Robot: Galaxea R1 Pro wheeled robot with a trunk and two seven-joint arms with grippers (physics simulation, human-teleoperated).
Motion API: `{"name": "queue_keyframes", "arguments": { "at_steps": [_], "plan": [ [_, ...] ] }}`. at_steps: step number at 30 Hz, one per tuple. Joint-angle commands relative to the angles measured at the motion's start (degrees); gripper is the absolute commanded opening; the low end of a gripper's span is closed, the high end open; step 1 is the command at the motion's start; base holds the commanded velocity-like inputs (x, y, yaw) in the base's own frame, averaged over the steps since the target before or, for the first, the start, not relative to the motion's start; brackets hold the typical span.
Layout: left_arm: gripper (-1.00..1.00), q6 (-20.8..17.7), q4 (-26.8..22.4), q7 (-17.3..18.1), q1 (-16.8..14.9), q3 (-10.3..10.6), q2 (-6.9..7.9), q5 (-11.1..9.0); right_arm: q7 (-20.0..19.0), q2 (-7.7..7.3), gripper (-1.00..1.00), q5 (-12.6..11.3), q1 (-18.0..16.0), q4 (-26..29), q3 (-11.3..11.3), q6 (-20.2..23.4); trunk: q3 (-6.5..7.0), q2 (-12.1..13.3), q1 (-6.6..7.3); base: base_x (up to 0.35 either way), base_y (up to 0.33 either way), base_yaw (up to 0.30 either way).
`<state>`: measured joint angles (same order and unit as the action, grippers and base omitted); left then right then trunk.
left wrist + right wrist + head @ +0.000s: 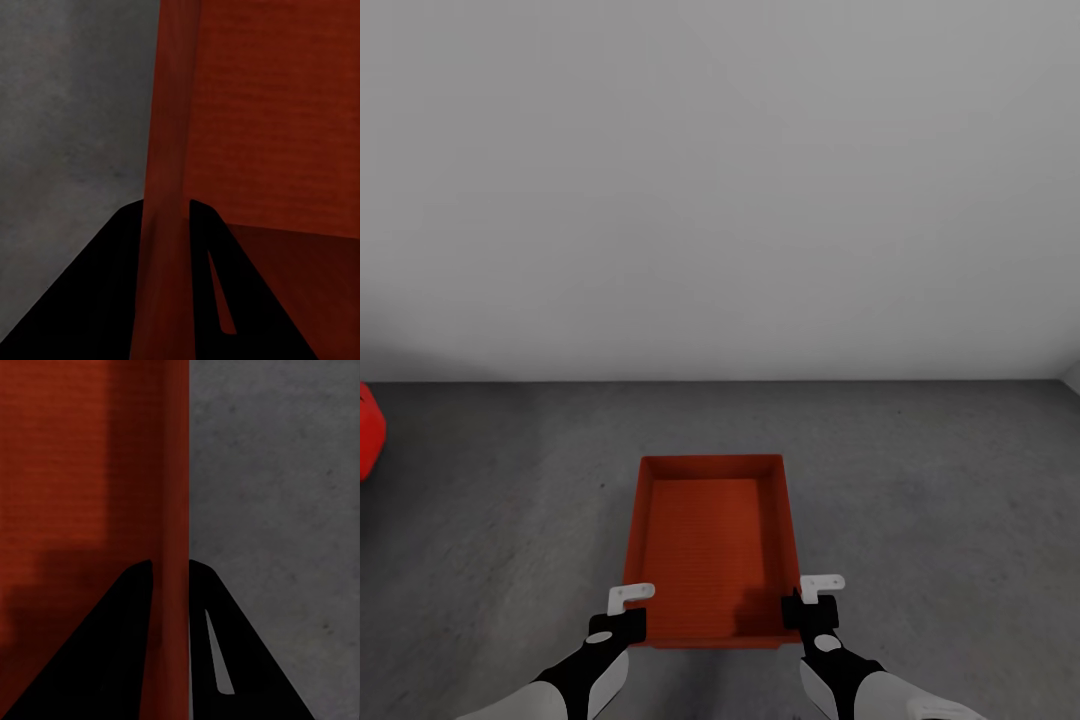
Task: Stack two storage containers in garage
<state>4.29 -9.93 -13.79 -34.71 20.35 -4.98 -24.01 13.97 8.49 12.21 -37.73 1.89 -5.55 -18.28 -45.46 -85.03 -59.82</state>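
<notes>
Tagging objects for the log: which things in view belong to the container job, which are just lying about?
Job:
- storage container, side walls pinched by left gripper and right gripper
- concrete floor

Lying about:
- red object at the left edge, cut off
- white wall

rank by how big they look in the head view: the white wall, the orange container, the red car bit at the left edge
1. White wall, largest.
2. Orange container.
3. Red car, smallest, though the frame edge cuts it off, so this reflects the visible sliver only.

My left gripper (166, 225) has its dark fingers (97, 292) straddling the storage container (270, 127) wall, grey floor (67, 112) beside it.
</notes>
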Motion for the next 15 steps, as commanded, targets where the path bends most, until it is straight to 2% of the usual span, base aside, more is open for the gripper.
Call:
{"name": "queue_keyframes", "arguments": {
  "at_steps": [1,6,15],
  "plan": [
    [-1.00,0.0,-0.1,-0.2,0.0,0.2,0.41,-0.8,0.1,-0.32,-1.00,2.0,-0.1,0.0,-2.7,0.1,-0.23,-0.4,-0.22,0.000,0.000,0.000],
    [-1.00,0.0,-0.1,-0.2,-0.1,0.2,0.41,-0.8,0.1,-0.31,-1.00,2.0,-0.1,0.0,-2.7,0.1,-1.12,-2.4,-1.32,0.000,0.000,0.000],
    [-1.00,0.0,-0.1,-0.2,0.0,0.2,0.41,-0.8,0.1,-0.32,-1.00,2.0,-0.1,0.0,-2.7,0.1,-1.12,-2.4,-1.32,0.000,0.000,0.000]
  ]
}}
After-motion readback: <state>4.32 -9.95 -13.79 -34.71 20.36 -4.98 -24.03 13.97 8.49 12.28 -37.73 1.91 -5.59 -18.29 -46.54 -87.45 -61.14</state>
